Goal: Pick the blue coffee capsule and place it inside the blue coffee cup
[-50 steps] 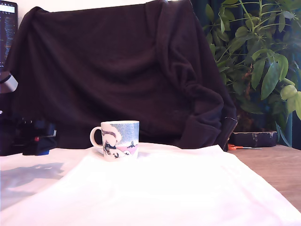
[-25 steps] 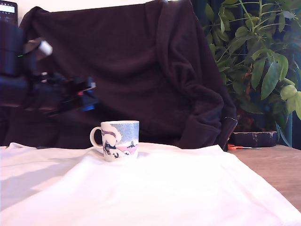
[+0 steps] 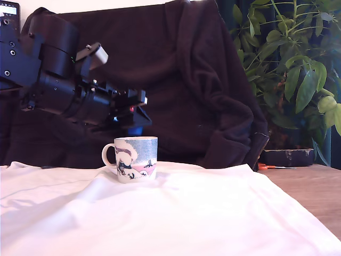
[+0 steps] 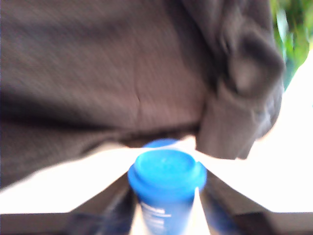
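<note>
The blue coffee cup (image 3: 134, 158), a white mug with a speckled light-blue top and a pink and black picture, stands on the white cloth (image 3: 176, 213), its handle toward the exterior view's left. My gripper (image 3: 136, 121) hangs just above its rim, reaching in from the exterior view's left. It is opening around the blue coffee capsule (image 3: 135, 130), which pokes out below the fingers. The blurred wrist view shows the capsule (image 4: 166, 182) between the two fingers (image 4: 120, 205), wide rim facing away. A pale blue arc behind it may be the cup's rim.
A dark blanket (image 3: 160, 74) drapes over the backdrop behind the cup. A leafy plant (image 3: 298, 64) fills the exterior view's right. Below it lie a dark plant pot and orange-handled scissors (image 3: 266, 167) on the bare wooden table (image 3: 314, 192).
The arm has risen from low at the exterior view's left and swung right, carrying the capsule to just above the cup. The cup has not moved.
</note>
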You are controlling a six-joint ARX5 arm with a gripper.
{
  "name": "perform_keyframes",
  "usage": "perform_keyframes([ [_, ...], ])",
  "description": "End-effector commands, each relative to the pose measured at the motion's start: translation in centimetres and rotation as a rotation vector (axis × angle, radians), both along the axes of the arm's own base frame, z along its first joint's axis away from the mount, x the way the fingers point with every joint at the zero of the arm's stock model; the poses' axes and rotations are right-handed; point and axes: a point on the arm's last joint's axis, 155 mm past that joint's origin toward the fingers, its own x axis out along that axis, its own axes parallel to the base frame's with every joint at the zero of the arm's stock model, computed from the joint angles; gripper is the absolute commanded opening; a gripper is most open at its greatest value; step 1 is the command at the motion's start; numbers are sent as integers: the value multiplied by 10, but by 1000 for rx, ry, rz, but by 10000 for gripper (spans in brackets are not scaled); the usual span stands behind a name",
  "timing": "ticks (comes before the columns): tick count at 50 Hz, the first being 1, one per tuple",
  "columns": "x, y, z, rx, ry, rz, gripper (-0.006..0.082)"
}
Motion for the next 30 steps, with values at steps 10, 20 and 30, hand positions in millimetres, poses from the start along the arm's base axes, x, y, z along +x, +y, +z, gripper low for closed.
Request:
perform_keyframes([
  [10,2,-2,0,24,-25,-12,715],
  [20,4,2,14,37,-66,-15,600],
  [30,6,29,42,59,-83,33,149],
])
